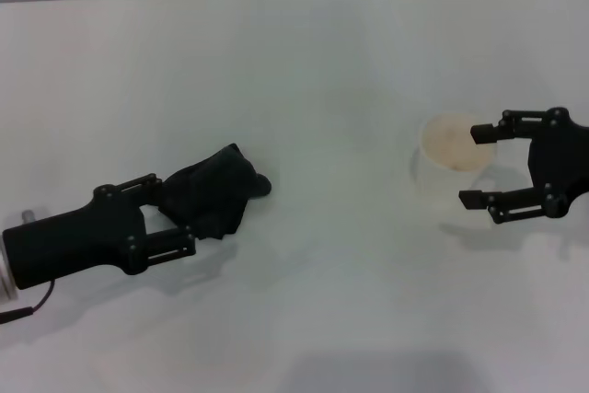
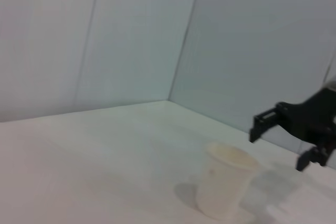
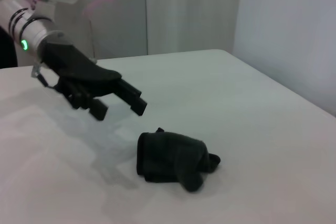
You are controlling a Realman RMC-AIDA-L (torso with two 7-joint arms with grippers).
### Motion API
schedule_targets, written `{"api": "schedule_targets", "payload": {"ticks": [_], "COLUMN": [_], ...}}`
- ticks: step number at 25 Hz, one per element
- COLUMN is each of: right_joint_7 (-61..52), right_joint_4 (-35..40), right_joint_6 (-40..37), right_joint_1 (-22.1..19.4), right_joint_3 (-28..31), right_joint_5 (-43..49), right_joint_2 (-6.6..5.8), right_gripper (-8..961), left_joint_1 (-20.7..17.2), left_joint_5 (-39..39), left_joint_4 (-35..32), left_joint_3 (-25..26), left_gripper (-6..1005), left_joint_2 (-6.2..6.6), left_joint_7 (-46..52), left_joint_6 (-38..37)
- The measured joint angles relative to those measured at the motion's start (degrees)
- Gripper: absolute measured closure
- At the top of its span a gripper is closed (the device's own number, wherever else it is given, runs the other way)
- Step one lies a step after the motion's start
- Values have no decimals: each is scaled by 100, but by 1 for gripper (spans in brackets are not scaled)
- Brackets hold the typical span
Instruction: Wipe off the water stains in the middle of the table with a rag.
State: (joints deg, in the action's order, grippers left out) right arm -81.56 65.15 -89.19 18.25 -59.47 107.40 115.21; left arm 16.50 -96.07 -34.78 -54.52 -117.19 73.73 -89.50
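The robot's left gripper (image 1: 179,212) hangs at the near left of the white table (image 1: 304,62), fingers spread wide and holding nothing. From the head camera the black rag (image 1: 219,192) seems to sit at its fingertips, but the right wrist view shows the gripper raised above the cloth and apart from it. The rag lies bunched in a dark, soft heap with one lobe poking out, left of the table's middle. The scene fits two stages: a gripper coming to take the cloth for wiping, or one that has let it go after wiping. Either way, the open fingers are best moved straight up or down over the heap, so that they do not drag it sideways. The middle of the table, beyond the rag, shows no water stain that can be made out; whether it is wet or dry cannot be told. Farther right, the right gripper (image 1: 474,165) is also wide open and empty, just beside a pale paper cup (image 1: 448,144) standing upright, which any sweep should stay clear of.
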Motion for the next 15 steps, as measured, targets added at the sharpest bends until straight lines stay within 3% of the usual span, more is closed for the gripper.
{"api": "schedule_targets", "payload": {"ticks": [4,15], "right_joint_7": [161,255], "right_joint_4": [-273,-351], "right_joint_6": [12,43], "right_joint_1": [12,-24], "right_joint_3": [40,72], "right_joint_5": [-58,-182], "right_joint_2": [2,0], "right_gripper": [123,124], "left_joint_1": [-8,-119], "left_joint_5": [-6,-28], "left_joint_4": [8,16], "left_joint_3": [90,104], "left_gripper": [232,232], "left_joint_2": [11,-9], "left_joint_7": [1,-205], "left_joint_6": [-25,73]}}
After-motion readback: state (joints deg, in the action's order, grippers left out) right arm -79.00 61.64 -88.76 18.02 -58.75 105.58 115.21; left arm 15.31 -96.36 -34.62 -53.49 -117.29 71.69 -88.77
